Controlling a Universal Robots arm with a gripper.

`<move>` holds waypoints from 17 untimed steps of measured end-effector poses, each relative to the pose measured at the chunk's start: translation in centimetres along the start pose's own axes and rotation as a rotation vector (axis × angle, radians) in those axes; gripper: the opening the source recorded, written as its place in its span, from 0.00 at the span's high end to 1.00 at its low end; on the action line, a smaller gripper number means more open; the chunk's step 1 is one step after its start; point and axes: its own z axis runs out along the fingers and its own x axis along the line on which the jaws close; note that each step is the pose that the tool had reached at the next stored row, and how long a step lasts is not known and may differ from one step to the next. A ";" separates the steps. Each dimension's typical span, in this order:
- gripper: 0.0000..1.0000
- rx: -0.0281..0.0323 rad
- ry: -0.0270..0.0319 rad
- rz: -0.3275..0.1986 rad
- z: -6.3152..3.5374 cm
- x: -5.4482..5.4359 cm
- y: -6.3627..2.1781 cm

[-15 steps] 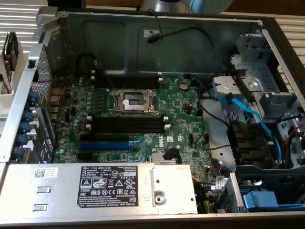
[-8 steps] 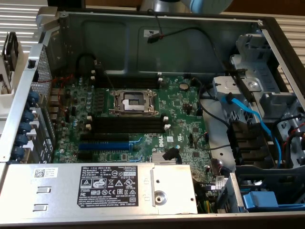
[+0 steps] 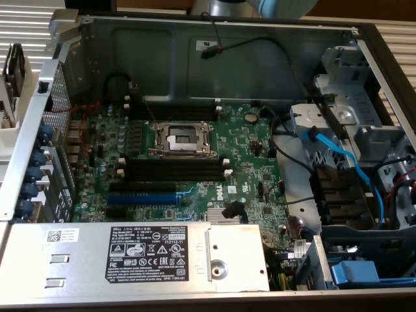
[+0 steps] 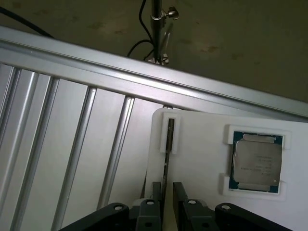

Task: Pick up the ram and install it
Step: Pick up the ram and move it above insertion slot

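In the exterior view I see the green motherboard (image 3: 253,146) in the open grey case, its long black memory slots (image 3: 175,170) bare beside the metal processor socket (image 3: 182,138). In the wrist view my black gripper (image 4: 167,186) hangs with jaws part open, straddling the thin dark ram (image 4: 167,161), which stands on edge in a white plastic tray (image 4: 202,144). I'd centre the stick squarely between the fingers before closing.

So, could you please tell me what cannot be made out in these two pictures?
- Wrist view: the ram stands edge-on in its white holder, so its label and chips are hidden.
- Wrist view: the claw is cut off by the picture's edge.
- Wrist view: print on the CPU is too small to read.
- Exterior view: the arm is cut off by the top edge.
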 end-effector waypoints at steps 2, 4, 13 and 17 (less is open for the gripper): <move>0.76 -0.0002 0.0001 0.000 0.02 0.1 0.04; 0.76 0.0000 0.0000 0.000 0.04 0.1 0.06; 0.76 0.0000 -0.0008 0.000 0.08 0.3 0.09; 0.76 0.0000 -0.0009 0.000 0.08 0.3 0.09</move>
